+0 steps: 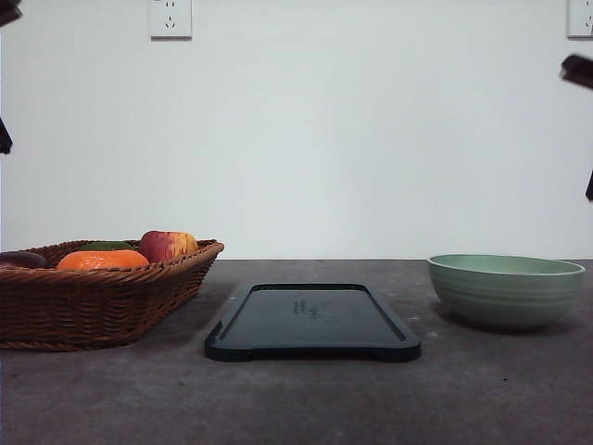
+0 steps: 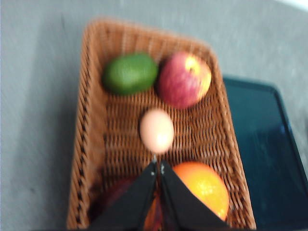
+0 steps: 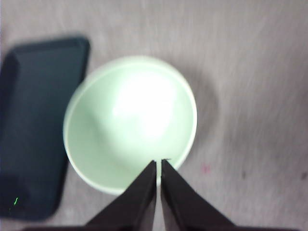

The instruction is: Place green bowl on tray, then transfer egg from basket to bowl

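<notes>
While the tray (image 1: 312, 323) lies bare on the bench (image 1: 482, 389), I judge the green bowl (image 1: 505, 289) beside it rigid, light, best taken by its rim, and the fragile egg (image 2: 157, 130) rests in the basket (image 1: 93, 306); both fingers pairs (image 3: 158, 163) (image 2: 158, 166) hang closed, empty.

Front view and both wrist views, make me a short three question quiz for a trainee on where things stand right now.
1. True or false: the green bowl sits on the tray.
2. Which item lies in the middle of the basket: A avocado, B egg, C orange?
3. Fill in: the right end effector hangs above the ____ with fingers together.

Key:
1. False; it rests on the table beside the tray.
2. B, the egg.
3. Bowl.
</notes>
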### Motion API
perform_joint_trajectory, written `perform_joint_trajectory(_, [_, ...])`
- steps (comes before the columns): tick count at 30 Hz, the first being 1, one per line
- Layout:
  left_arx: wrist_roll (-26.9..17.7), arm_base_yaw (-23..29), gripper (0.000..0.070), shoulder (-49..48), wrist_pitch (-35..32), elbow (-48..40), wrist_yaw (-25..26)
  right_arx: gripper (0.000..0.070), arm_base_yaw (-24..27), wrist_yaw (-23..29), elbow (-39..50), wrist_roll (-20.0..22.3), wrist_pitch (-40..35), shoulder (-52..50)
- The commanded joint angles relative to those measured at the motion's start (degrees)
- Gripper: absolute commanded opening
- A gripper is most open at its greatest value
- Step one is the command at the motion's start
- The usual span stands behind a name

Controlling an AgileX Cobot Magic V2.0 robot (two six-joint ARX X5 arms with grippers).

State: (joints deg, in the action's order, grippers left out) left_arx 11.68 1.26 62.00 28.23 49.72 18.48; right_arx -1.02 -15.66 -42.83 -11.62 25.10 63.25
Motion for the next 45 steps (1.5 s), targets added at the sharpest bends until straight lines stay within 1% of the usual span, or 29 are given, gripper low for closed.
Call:
perform_joint_trajectory(1, [-0.77,0.00,0.0019,1.86,0.87,2.12,1.46,0.0006,0.02,-0.61,-1.57,1.55,0.63,1.59])
perform_joint_trajectory(5, [-1.22,0.00,0.0024,3.78,2.56,3.05,2.62,0.0007,0.02,-0.86,-1.86,2.18,1.08,2.58])
perform_joint_trajectory(7, [-1.75,0.00,0.0030,3.84,2.62,3.08,2.62,0.0008,0.02,-0.85,-1.86,3.36,0.92,2.56])
perform_joint_trajectory(8, [-1.98,0.00,0.0060,3.83,2.61,3.08,2.61,0.0009,0.02,-0.85,-1.86,3.94,0.92,2.54])
perform_joint_trajectory(9, [-2.06,0.00,0.0122,3.82,2.62,3.08,2.60,0.0018,0.02,-0.85,-1.86,4.43,0.99,2.53])
perform_joint_trajectory(10, [-2.03,0.00,0.0208,3.82,2.66,3.08,2.60,0.0033,0.02,-0.85,-1.86,4.85,1.11,2.53])
perform_joint_trajectory(12, [-2.03,0.00,0.0399,3.82,2.71,3.08,2.60,0.0150,0.02,-0.81,-1.86,4.80,1.15,2.53])
perform_joint_trajectory(13, [-2.03,0.00,0.0450,3.82,2.69,3.08,2.60,0.0215,0.02,-0.81,-1.86,4.78,1.11,2.53])
perform_joint_trajectory(14, [-2.01,0.00,0.0480,3.82,2.69,3.08,2.60,0.0263,0.02,-0.81,-1.86,4.68,1.10,2.53])
perform_joint_trajectory(16, [-1.95,0.00,0.0479,3.82,2.69,3.08,2.60,0.0296,0.02,-0.83,-1.87,4.27,1.27,2.53])
perform_joint_trajectory(19, [-1.95,0.00,0.0478,3.82,2.71,3.08,2.60,0.0295,0.02,-0.85,-2.47,4.06,2.86,2.55])
perform_joint_trajectory(22, [-1.95,0.00,0.0478,3.82,2.90,3.08,2.60,0.0295,0.13,-0.71,-5.32,4.09,6.51,3.37])
perform_joint_trajectory(26, [-1.97,0.00,0.0478,3.82,3.08,3.08,2.62,0.0296,0.88,0.63,-11.58,4.38,13.27,6.35])
perform_joint_trajectory(30, [-1.99,0.00,0.0477,3.82,3.15,3.08,2.60,0.0297,1.80,1.14,-18.23,6.84,19.12,11.22])
perform_joint_trajectory(33, [-1.97,0.00,0.0477,3.82,3.15,3.08,2.60,0.0304,2.22,1.14,-22.29,8.63,21.67,15.19])
perform_joint_trajectory(39, [-1.99,0.00,0.0477,3.82,3.12,3.08,2.60,0.0305,2.29,1.12,-26.41,9.58,21.59,22.80])
perform_joint_trajectory(45, [-1.97,0.00,0.0477,3.82,3.12,3.08,2.60,0.0305,2.29,1.16,-26.95,10.03,20.27,29.68])
